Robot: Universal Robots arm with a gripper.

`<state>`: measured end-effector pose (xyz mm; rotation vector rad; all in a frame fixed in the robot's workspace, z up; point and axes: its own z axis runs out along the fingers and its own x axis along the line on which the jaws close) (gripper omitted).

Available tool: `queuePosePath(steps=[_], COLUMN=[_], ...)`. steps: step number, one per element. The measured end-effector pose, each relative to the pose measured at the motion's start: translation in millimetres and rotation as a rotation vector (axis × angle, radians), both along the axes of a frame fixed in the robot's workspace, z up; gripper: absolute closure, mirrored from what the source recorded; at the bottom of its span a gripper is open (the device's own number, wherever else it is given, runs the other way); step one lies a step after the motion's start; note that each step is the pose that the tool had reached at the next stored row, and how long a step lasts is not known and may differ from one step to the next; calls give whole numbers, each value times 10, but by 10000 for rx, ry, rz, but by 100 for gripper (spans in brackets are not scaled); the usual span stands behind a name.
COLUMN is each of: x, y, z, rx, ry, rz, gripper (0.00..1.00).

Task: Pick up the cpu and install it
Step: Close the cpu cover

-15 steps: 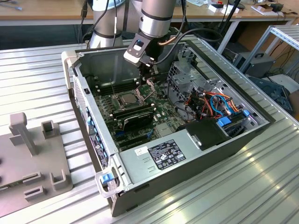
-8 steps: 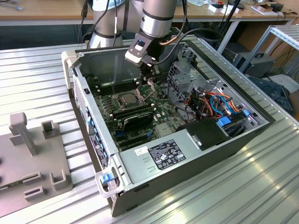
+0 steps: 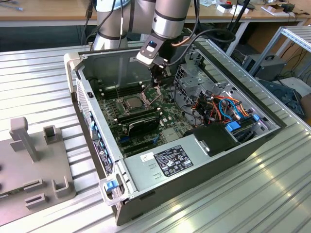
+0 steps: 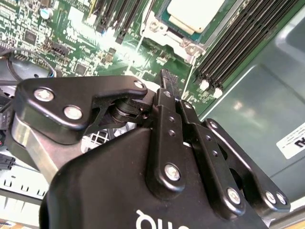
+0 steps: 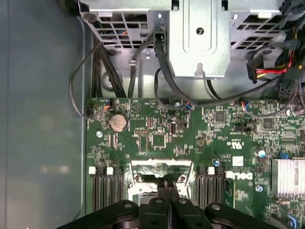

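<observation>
The open computer case (image 3: 243, 151) is lying on the ribbed metal table (image 3: 218, 206), its green board (image 3: 171, 121) facing up. The gripper (image 3: 157, 86) is hanging over the board's middle, fingers pinched together on nothing, just beside the cpu (image 3: 132, 103), which is sitting in its socket.

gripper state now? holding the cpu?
Gripper: jaws closed, nothing visible between them.
The cpu lies in the socket, not held.
</observation>
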<state>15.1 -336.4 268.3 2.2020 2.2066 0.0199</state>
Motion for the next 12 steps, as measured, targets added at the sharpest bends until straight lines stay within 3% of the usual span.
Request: queuePosePath(steps=[4,12], x=[72,339], y=[0,0], z=[0,-9], rx=[0,-1], ry=[0,0], rz=[0,1], gripper=[89,89])
